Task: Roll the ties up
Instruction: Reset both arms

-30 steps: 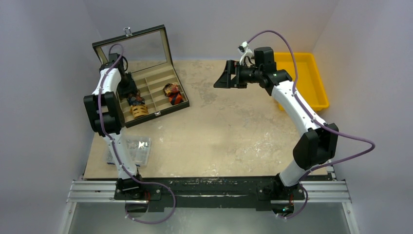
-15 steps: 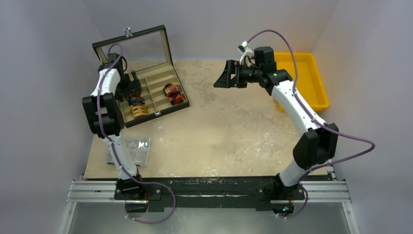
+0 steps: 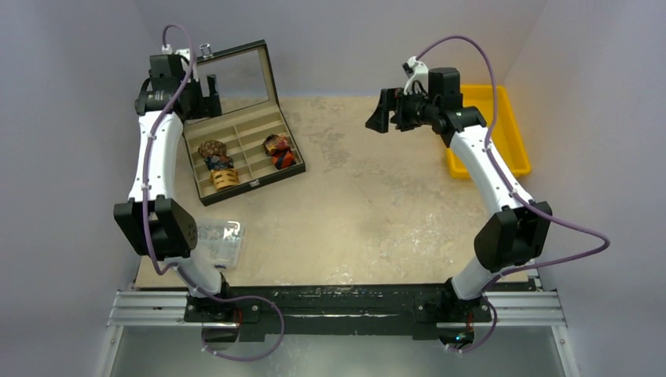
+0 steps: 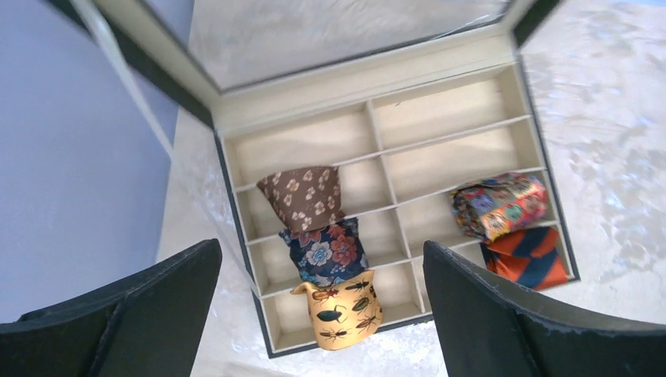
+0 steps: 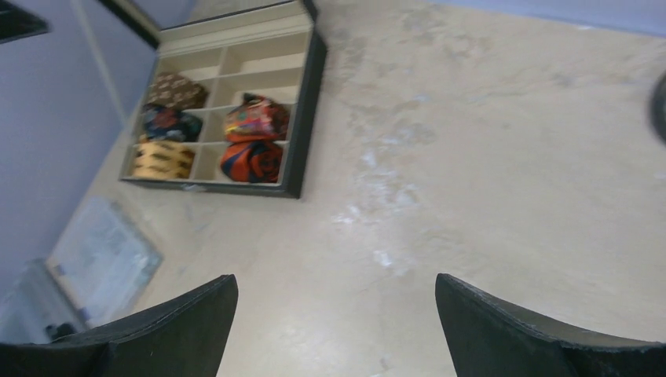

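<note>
Five rolled ties sit in the box (image 3: 250,154) at the upper left of the top view. From the left wrist camera, the brown tie (image 4: 302,198), the blue flowery tie (image 4: 323,253) and the yellow bug tie (image 4: 339,310) go down the left row, each touching the next. In the right row, the many-coloured tie (image 4: 499,206) sits just above the orange striped tie (image 4: 528,258).

The left jaws are spread wide above the box and hold nothing. Only their dark tips show, in the bottom corners. The box lid (image 4: 330,35) is cut off at the top.

The right jaws are also wide open and hold nothing. They are over the bare table (image 3: 377,212). The right arm (image 3: 479,161) hides part of the yellow tray (image 3: 506,133). The clear packet (image 5: 102,263) looks blurry.
</note>
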### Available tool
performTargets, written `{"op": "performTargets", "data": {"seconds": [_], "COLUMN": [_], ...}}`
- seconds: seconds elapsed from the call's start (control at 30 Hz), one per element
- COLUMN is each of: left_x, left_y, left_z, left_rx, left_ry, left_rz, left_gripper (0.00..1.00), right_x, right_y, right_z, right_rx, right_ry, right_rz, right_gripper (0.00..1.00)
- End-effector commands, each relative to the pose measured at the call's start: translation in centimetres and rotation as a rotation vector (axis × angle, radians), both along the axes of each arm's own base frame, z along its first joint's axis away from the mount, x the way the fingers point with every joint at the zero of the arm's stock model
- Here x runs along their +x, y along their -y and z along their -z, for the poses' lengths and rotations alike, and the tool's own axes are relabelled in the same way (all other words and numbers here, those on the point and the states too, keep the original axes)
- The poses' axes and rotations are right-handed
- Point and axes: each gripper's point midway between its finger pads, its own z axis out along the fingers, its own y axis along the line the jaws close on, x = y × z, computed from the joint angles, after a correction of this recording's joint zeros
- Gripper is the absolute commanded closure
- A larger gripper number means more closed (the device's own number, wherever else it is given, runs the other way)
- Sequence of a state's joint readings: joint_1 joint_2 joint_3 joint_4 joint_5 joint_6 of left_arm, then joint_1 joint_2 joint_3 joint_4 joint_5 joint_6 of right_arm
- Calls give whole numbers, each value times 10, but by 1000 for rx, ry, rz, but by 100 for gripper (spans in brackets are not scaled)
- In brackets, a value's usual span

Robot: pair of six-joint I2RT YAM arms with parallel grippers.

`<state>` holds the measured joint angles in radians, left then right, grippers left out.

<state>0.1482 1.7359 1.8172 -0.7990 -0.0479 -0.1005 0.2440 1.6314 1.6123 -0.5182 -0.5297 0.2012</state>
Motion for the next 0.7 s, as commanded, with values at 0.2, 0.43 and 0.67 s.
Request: {"op": "performTargets", "data": {"seconds": [0.2,0.43,0.67], "left_x": [-55,-92,-90], "left_y": [118,144,137], "left_z": [-34,16,18], "left_rx": [162,19,12], "left_ry": [6,-76,-81], "left_rz": [511,545,499], "left_gripper": [0,0,0], "right_x": [26,-9,-28], "right_y": [158,217,212], "right_z": [-2,41,52], "right_rx": [-292,-412,-405], "right_ry": [128,57,51], "right_rz": [328,423,396], "right_gripper": [1,2,2]}}
